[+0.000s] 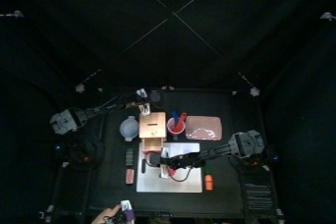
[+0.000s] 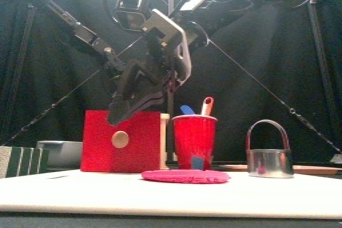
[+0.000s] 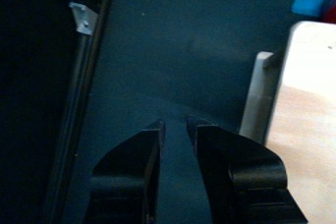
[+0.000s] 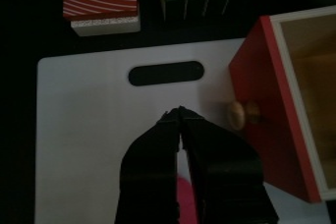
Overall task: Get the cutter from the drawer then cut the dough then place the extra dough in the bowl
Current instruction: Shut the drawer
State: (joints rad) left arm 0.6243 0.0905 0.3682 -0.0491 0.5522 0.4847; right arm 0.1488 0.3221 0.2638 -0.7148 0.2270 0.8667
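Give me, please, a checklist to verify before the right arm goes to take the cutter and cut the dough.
1. Cutter out of the drawer: ok. The round metal cutter stands upright, wire handle up, right of the dough.
2. Dough ready: ok. The pink dough disc lies flat on the white cutting board.
3. Right gripper free: ok. It is shut on nothing, above the board near the red drawer front.
4. Drawer closed: no, it is open.
5. Bowl free for scraps: cannot tell. The blue-grey bowl stands left of the wooden box; its inside is hidden.
6. Left gripper out of the way: ok. It is shut, at the table's left side.
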